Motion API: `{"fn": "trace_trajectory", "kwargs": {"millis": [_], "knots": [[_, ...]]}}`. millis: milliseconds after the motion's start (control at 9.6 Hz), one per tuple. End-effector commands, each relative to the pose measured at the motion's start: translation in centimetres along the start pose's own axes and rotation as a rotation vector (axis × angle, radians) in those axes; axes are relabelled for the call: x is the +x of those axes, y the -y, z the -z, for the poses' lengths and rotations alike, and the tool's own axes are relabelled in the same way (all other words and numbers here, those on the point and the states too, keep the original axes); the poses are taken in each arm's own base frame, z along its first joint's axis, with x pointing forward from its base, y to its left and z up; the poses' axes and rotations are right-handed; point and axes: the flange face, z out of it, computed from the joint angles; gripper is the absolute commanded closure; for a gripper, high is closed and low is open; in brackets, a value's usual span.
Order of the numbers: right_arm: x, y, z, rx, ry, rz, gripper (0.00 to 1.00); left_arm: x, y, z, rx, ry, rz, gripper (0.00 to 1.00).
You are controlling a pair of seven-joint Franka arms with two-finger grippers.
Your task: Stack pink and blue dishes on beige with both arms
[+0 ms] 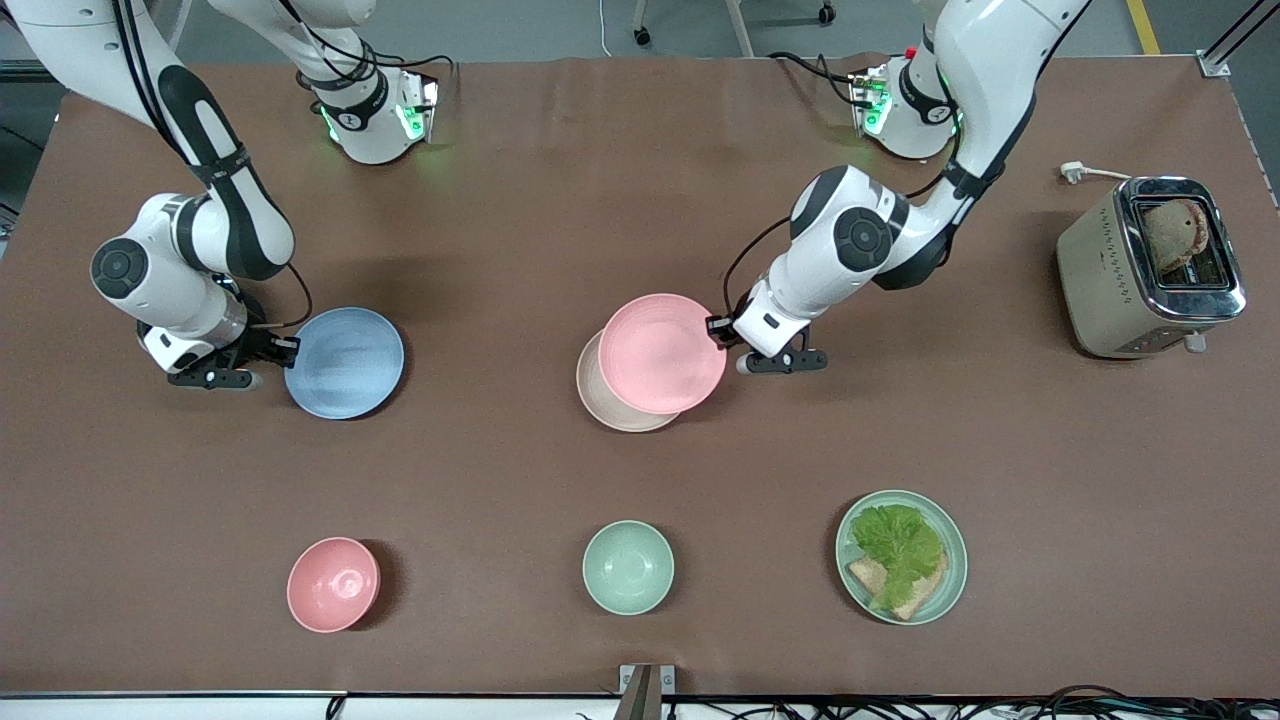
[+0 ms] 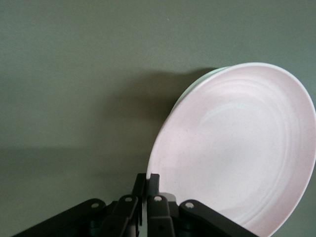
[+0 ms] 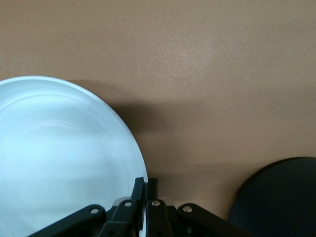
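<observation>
The left gripper [image 1: 717,331] pinches the pink plate's [image 1: 662,353] rim above the beige plate [image 1: 600,398]. The right gripper [image 1: 285,348] grips the blue plate's [image 1: 345,362] rim.

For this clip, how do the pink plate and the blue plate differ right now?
The round matte pale pink plate overlaps the cream-beige plate, off-centre; the round matte light blue plate has only bare brown table under it, toward the right arm's end. The left hand pinches the pink plate's rim; the right hand pinches the blue plate's rim. They share shape, size and a rim grasp.
</observation>
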Motion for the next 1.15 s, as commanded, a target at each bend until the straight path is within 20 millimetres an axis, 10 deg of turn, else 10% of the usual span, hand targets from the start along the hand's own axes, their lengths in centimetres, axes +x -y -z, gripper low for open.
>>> {"fn": "trace_trajectory", "kwargs": {"millis": [0,521,1042], "knots": [[1.3,-0.7,3.7,0.018,0.039,-0.016,1.00,-0.3,-0.2,-3.2,-0.011,0.024,0.015,1.00],[4.8,0.1,11.3,0.141,0.125,-0.051,0.99,-0.1,-0.5,-6.4,0.030,0.031,-0.003,1.00],[7.9,10.2,17.7,0.339,0.081,-0.030,0.99,1.6,-1.2,-7.0,0.012,0.019,0.015,1.00]]}}
